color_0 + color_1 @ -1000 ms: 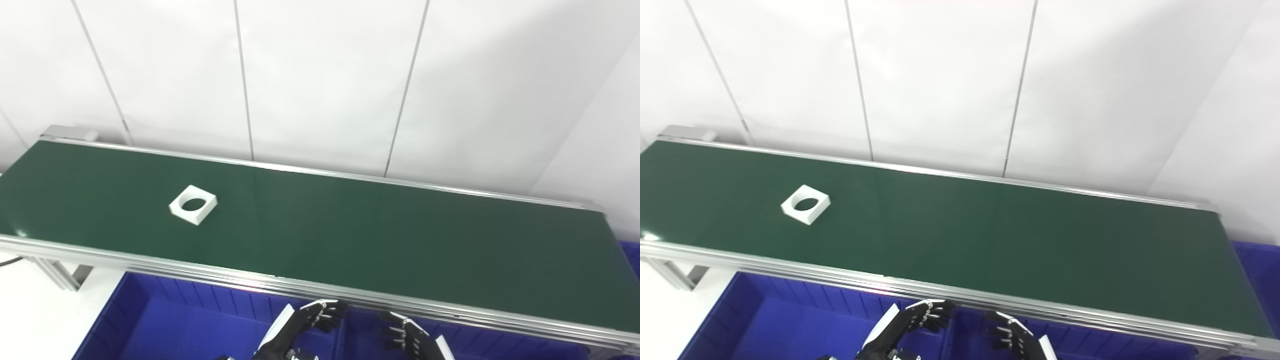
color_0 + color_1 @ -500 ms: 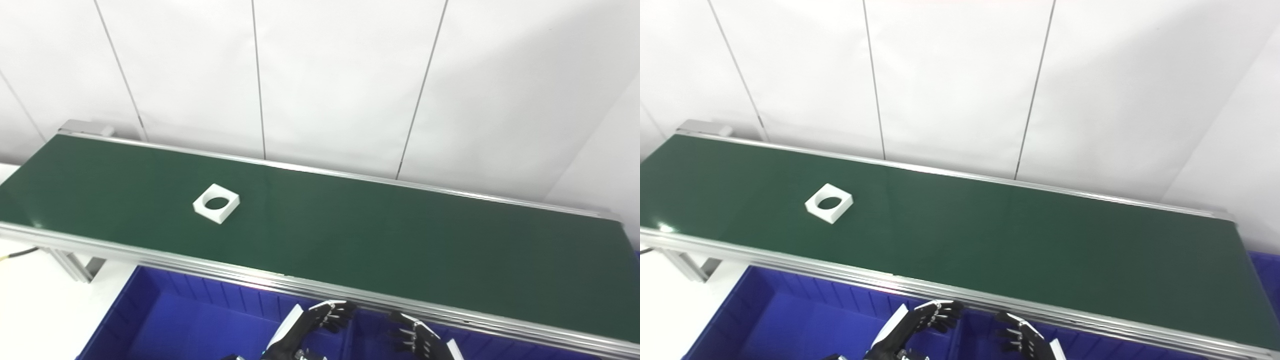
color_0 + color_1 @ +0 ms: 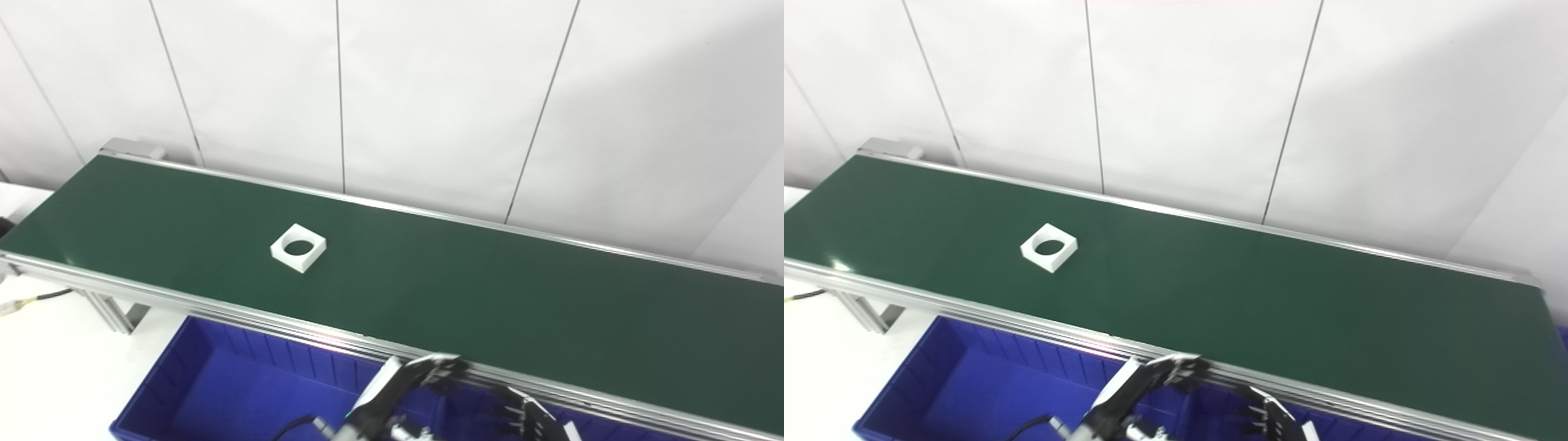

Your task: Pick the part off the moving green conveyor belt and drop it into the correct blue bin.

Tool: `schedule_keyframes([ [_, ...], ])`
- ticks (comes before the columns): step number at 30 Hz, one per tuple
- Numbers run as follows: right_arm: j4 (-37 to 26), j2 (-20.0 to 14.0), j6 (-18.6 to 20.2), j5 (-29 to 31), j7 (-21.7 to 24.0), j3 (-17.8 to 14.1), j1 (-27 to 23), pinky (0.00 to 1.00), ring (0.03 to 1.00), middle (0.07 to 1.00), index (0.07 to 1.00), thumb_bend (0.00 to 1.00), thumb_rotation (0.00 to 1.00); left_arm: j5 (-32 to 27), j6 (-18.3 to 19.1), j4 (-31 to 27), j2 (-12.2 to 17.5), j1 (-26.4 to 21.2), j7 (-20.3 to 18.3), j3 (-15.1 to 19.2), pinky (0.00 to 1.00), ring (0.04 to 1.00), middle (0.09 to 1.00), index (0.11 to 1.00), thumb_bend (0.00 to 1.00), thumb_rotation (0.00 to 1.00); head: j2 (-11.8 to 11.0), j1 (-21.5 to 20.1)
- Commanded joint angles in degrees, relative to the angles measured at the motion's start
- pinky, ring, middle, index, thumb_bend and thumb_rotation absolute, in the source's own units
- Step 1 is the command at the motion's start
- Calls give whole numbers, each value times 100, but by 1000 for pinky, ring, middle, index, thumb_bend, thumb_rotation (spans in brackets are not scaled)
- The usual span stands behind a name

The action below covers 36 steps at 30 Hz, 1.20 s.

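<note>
White part (image 3: 298,247) lies on belt (image 3: 490,294) (far up-left of left robot hand (image 3: 422,376)).

No readable text, labels, brands or numbers anywhere: belt (image 3: 490,306), white part (image 3: 298,247), bin (image 3: 233,392) and wall panels all unmarked.

I see the part (image 3: 298,247), a flat white square block with a round hole through it, lying on the green conveyor belt (image 3: 490,294) toward its left end, and the blue bin (image 3: 233,392) sitting below the belt's near rail.
</note>
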Motion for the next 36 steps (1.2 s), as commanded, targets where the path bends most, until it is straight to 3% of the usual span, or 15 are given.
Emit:
schedule_keyframes([
  [1,-90,-4,-263,104,58,-28,-168,636,748,872,783,770,149,98,-197,-516,17,-101,-284,-29,612,677,741,752,848,127,7,-2],
  [7,-1,44,-262,257,211,-106,-240,649,778,855,785,744,136,126,267,-1724,-141,-60,-1112,-56,596,682,739,762,858,157,-5,34],
  [11,56,66,-262,247,247,-156,-263,660,781,855,791,752,164,-140,402,-2129,-226,-123,-1503,19,578,674,739,767,861,89,-41,22],
  [14,21,59,-262,166,181,-148,-250,652,756,829,771,759,192,-279,585,-2435,-275,-184,-1739,109,553,666,739,767,864,72,-57,15],
  [19,-42,73,-262,159,141,-141,-232,622,734,848,766,762,150,-72,832,-2883,-154,-538,-1959,457,603,705,756,762,865,89,-74,2],
  [27,-18,105,-263,193,143,-133,-203,623,742,856,776,768,121,1371,785,-2567,321,-1505,-1971,1120,567,695,763,789,902,117,-108,-44],
  [33,-21,154,-263,198,120,-127,-154,643,741,860,786,782,110,2442,638,-1766,741,-2301,-1868,1200,532,674,756,777,955,78,-105,-128],
  [36,-44,187,-263,181,92,-116,-123,659,749,861,788,787,135,2834,598,-1282,889,-2633,-1801,1158,561,687,762,765,999,31,-87,-183],
])
